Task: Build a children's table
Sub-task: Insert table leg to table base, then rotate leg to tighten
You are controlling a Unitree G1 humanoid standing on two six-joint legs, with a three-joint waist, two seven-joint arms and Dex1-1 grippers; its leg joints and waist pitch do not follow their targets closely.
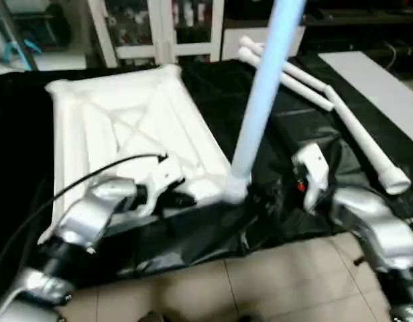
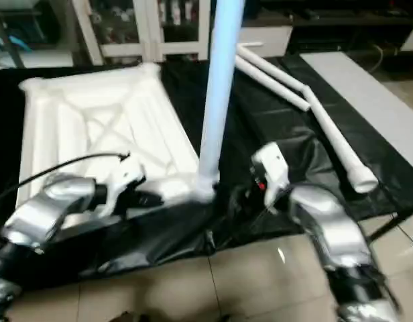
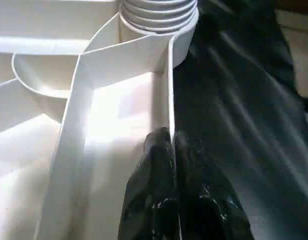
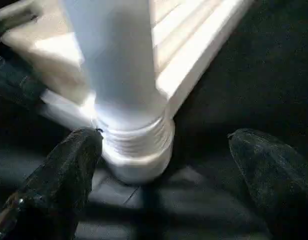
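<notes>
The white ribbed plastic tabletop [image 1: 126, 127], light but stiff (its thin rim [image 3: 170, 100] is pinched by the left gripper [image 3: 173, 145]), lies underside up; its upright white tube leg [image 1: 263, 94] stands to the left of the wide-apart right gripper [image 4: 164, 165].

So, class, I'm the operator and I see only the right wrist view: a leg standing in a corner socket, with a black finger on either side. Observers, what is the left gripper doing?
Observer: The left gripper is shut on the rim of the tabletop, beside the corner with the standing leg.
Operator: Where are the other legs?
Observer: Three loose legs lie on the black cover, to the far right of the tabletop.
Operator: Is there a leg in either far corner?
Observer: No, both far corner sockets are bare, and the tabletop lies ribbed side up.
</notes>
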